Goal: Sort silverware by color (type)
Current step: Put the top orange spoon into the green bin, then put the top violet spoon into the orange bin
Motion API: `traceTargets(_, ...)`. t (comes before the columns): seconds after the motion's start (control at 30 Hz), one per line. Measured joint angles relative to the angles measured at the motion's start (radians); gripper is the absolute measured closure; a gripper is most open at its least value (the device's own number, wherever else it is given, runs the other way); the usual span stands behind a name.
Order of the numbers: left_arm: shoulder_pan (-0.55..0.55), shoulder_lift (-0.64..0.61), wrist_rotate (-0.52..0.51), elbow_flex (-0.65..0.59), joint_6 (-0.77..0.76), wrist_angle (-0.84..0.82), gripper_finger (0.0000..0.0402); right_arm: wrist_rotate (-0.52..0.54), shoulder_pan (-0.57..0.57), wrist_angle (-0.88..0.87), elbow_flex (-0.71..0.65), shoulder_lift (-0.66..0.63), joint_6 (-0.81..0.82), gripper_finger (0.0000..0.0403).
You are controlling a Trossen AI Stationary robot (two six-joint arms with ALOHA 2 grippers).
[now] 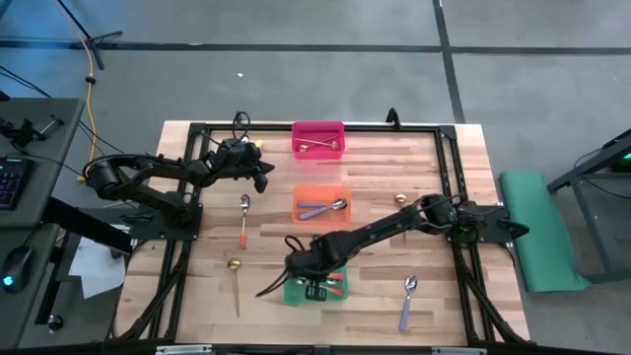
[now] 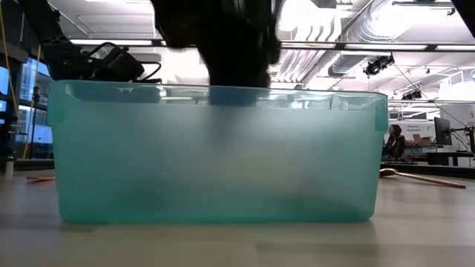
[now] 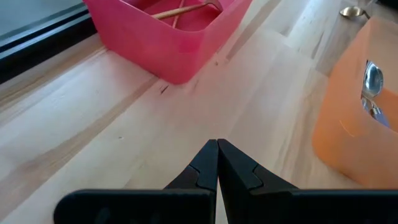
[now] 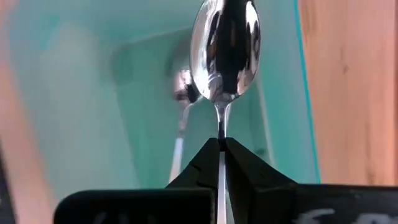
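While over green bin (image 4: pixel 93 124), right gripper (image 4: pixel 221 144) clamps spoon (image 4: pixel 225 50).

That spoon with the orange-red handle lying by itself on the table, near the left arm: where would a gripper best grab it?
Probably around the slim handle, coming straight down from above. The orange-red-handled spoon lies flat on the bare table, bowl toward the far edge, with nothing touching it. The handle is narrow and straight, so the fingers can close across it; the rounded bowl would slip. The left gripper hovers nearest, shut.
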Motion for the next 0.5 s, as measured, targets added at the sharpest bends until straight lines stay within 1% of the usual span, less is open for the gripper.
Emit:
traceTargets(0.13,-0.002,0.0,0.0,0.0,0.001,-0.001,0.0401,0.0,-0.005,0.034,-0.056,0.002,0.045,0.0393)
traceTargets(0.23,-0.002,0.0,0.0,0.0,-0.001,-0.001,0.0401,0.0,-0.005,0.056,-0.064,0.002,0.048,0.0365)
traceTargets(0.33,-0.002,0.0,0.0,0.0,-0.003,-0.001,0.0397,0.0,-0.005,0.046,-0.038,0.002,0.028,0.0327)
traceTargets(0.4,-0.002,0.0,-0.003,0.0,-0.014,-0.001,0.0392,-0.005,-0.004,0.016,-0.007,-0.001,-0.011,0.0308)
traceTargets(0.5,-0.002,0.0,-0.003,0.0,-0.017,-0.002,0.0385,0.006,0.003,-0.03,0.031,-0.022,-0.074,0.0307)
